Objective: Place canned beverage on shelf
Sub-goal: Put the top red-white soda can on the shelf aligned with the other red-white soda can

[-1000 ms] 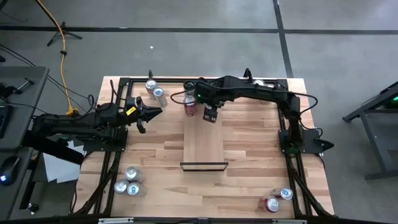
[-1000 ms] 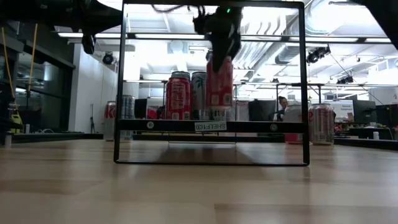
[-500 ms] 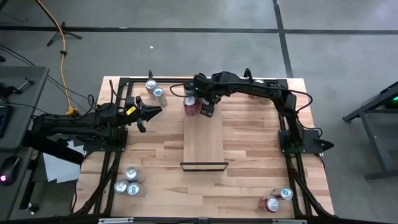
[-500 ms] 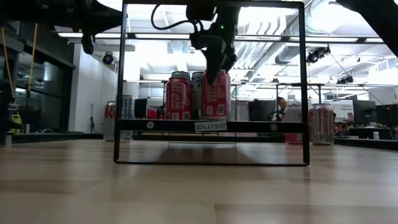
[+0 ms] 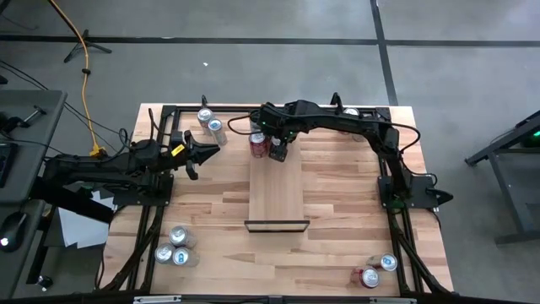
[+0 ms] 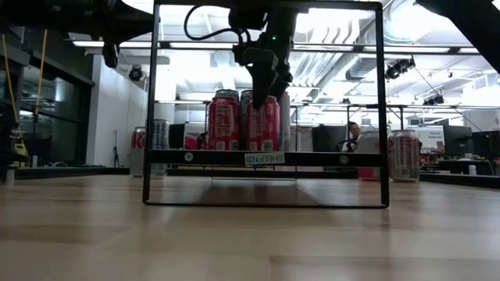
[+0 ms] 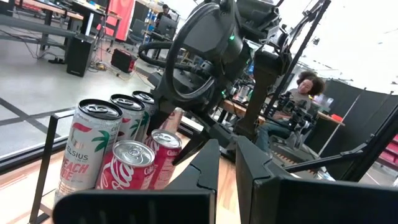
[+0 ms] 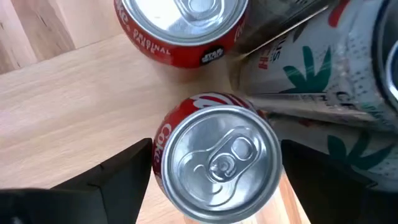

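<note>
Since a second ago, your right gripper (image 6: 264, 84) has lowered the red can (image 6: 263, 123) onto the far end of the shelf (image 5: 277, 192), beside another red can (image 6: 223, 122). Its fingers now stand apart around the can's top. Your left gripper (image 5: 202, 152) waits closed, left of the shelf.

Five cans (image 5: 259, 142) stand together at the shelf's (image 5: 277, 190) far end.

Glossy red metal can (image 8: 214, 158), pale smooth wood shelf (image 5: 277, 191); matt butcher-block tabletop (image 5: 337, 245)
</note>
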Available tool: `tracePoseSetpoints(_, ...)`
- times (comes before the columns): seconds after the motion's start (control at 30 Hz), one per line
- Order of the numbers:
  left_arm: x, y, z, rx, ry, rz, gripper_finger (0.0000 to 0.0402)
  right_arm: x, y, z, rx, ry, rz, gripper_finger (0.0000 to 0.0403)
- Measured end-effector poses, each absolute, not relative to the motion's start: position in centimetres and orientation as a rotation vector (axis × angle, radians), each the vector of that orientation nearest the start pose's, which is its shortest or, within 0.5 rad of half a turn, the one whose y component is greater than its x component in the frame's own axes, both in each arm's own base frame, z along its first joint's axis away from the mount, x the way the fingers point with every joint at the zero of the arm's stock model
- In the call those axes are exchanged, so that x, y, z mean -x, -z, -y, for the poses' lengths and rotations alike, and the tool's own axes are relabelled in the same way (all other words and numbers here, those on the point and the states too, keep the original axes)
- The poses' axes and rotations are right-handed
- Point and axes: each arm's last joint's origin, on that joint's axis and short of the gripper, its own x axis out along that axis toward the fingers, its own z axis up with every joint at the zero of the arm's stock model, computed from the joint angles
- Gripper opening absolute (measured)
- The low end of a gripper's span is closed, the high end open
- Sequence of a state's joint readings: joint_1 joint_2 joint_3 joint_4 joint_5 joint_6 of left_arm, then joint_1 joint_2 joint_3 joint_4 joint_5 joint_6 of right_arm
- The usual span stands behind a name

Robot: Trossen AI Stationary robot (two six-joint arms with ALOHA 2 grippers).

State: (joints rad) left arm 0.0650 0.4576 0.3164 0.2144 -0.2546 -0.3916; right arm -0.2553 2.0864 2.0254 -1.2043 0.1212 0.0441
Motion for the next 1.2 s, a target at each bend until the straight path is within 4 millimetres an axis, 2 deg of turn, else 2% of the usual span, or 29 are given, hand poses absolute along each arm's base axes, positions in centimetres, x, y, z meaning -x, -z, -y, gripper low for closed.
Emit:
tracePoseSetpoints(0.2, -12.9, -25.2, -1.6, 0.394, -0.301, 0.132, 0.0000, -41.2, -28.8, 11.1, -0.110, 0.340, -1.273, 0.0339)
tracePoseSetpoints(0.43, -12.9, -25.2, -1.6, 0.394, -0.302, 0.129, 0.0000, -40.3, -31.7, 10.8, -0.056, 0.290, -1.293, 0.0341)
tracePoseSetpoints(0.6, -12.9, -25.1, -1.6, 0.394, -0.302, 0.128, 0.0001, -38.9, -32.8, 9.5, -0.061, 0.240, -1.387, 0.0336)
tracePoseSetpoints(0.7, -12.9, -25.1, -1.6, 0.394, -0.302, 0.127, 0.0000, -37.7, -33.0, 8.5, -0.037, 0.259, -1.398, 0.0316)
tracePoseSetpoints(0.8, -12.9, -25.1, -1.6, 0.394, -0.302, 0.127, 0.0001, -36.1, -32.5, 7.5, -0.034, 0.303, -1.352, 0.0278)
tracePoseSetpoints(0.87, -12.9, -25.1, -1.6, 0.394, -0.302, 0.127, 0.0000, -34.5, -31.7, 6.8, -0.090, 0.341, -1.292, 0.0241)
tracePoseSetpoints(1.03, -12.9, -25.1, -1.6, 0.393, -0.315, 0.129, 0.0000, -30.9, -28.0, 4.3, -0.377, 0.451, -1.043, 0.0114)
tracePoseSetpoints(1.13, -12.9, -25.1, -1.7, 0.393, -0.334, 0.133, 0.0000, -30.4, -25.6, 3.1, -0.572, 0.469, -0.803, 0.0027)
tracePoseSetpoints(1.2, -12.9, -25.1, -1.7, 0.393, -0.345, 0.135, 0.0000, -30.8, -24.0, 2.8, -0.682, 0.476, -0.650, 0.0013)
